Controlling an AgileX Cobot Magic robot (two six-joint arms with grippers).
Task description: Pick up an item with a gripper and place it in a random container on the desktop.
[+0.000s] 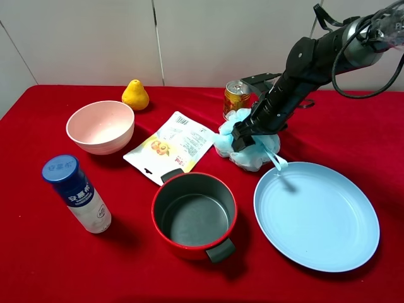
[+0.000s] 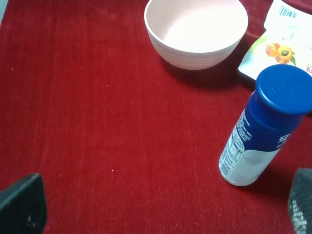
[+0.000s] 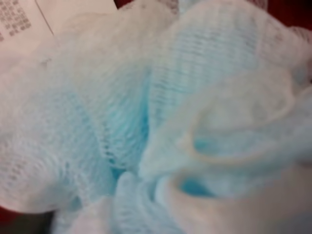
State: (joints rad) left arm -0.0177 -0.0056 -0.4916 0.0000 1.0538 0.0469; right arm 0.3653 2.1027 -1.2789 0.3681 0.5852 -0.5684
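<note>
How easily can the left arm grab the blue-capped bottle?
Probably easily: the blue-capped bottle stands upright on bare red cloth just ahead of the left arm's open jaws, nothing between, though off toward one side.

Exterior high view, clock positions from centre: pink bowl (image 1: 101, 126), 9 o'clock; yellow pear (image 1: 135, 95), 10 o'clock; drink can (image 1: 235, 98), 1 o'clock; light blue plate (image 1: 315, 218), 4 o'clock; upright blue-capped bottle (image 1: 77, 194), 8 o'clock; white fruit-printed snack pouch (image 1: 170, 146), flat, near centre.

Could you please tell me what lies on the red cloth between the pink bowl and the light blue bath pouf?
A white snack pouch lies flat between the pink bowl and the bath pouf, as the exterior high view shows.
</note>
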